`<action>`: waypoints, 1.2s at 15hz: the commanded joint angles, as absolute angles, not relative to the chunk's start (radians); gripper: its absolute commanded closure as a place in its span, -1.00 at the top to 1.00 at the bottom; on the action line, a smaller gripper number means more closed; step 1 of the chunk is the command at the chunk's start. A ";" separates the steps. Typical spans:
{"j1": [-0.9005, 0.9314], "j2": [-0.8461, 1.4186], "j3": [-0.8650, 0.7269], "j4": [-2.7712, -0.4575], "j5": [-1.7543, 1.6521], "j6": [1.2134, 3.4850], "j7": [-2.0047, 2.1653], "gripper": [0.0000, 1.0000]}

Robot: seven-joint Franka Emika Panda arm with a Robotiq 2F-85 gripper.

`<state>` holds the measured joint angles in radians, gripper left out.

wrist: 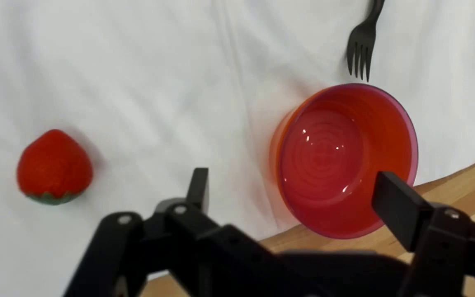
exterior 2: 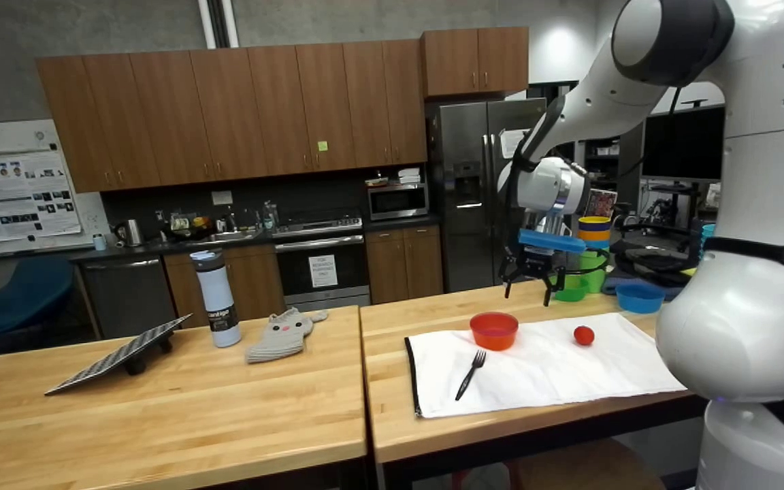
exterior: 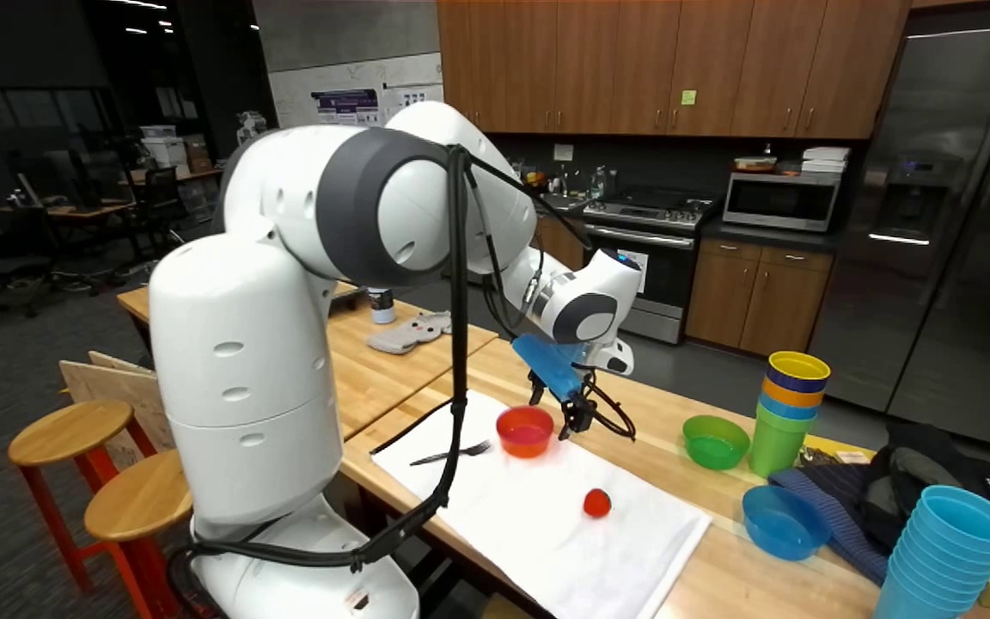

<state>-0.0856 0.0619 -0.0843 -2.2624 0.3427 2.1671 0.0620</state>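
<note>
One red bowl (wrist: 336, 161), strawberry (wrist: 55, 167) outside, nested cups (exterior: 949, 554)

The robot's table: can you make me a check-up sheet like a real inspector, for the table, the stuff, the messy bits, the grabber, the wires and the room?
Surface: table with a white cloth spread on it
Things: red bowl upright at the cloth's edge, nothing seen inside; strawberry on the cloth; fork, tines toward the red bowl
Clutter: green bowl, blue bowl, cup stack, blue cups
Gripper: open, holding nothing, near the red bowl
Cables: black, hanging from the arm
Surroundings: stove, microwave, fridge, stools
</note>
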 commanded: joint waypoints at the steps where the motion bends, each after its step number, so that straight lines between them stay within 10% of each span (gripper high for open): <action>1: -0.098 -0.064 -0.104 -2.296 0.178 2.111 0.049 1.00; 18: -0.126 -0.114 -0.139 -2.278 -0.075 2.091 -0.170 1.00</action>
